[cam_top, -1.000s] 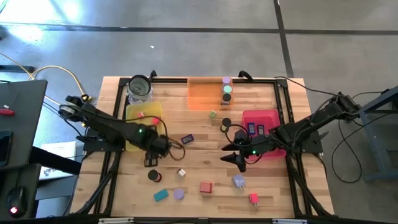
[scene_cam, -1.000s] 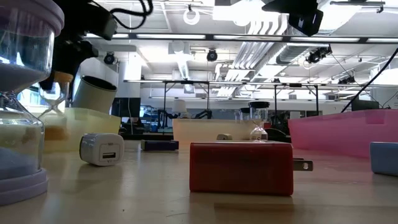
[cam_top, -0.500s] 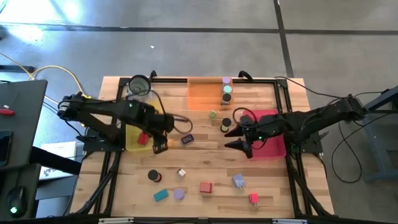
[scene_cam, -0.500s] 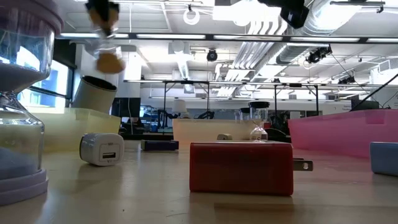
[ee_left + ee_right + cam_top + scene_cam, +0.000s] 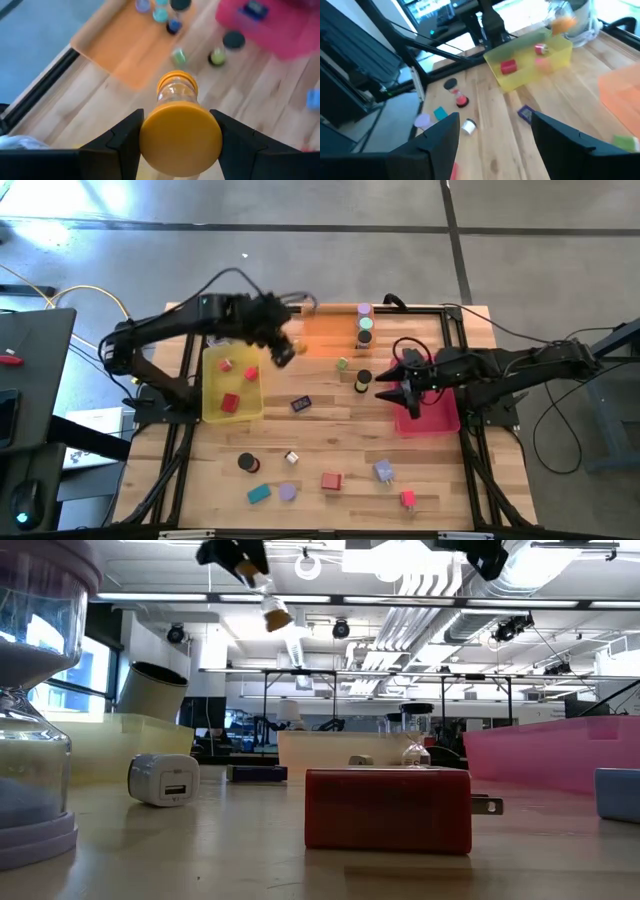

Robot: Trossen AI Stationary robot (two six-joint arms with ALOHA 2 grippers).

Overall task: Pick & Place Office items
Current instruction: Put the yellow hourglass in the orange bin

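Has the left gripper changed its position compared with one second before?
Yes. The left gripper, shut on an orange hourglass, has moved from beside the yellow tray's near end toward the far edge, now next to the orange tray.

Three translucent trays sit on the tabletop (image 5: 330,435): one yellow tray (image 5: 212,405), one orange tray (image 5: 325,335) and one pink tray (image 5: 440,415), along with one clear glass jar (image 5: 222,330). The yellow tray holds three red blocks (image 5: 230,402). On the front boards lie two more red blocks (image 5: 331,480), one teal block (image 5: 259,493), one white block (image 5: 292,458) and two lavender pieces (image 5: 384,471).
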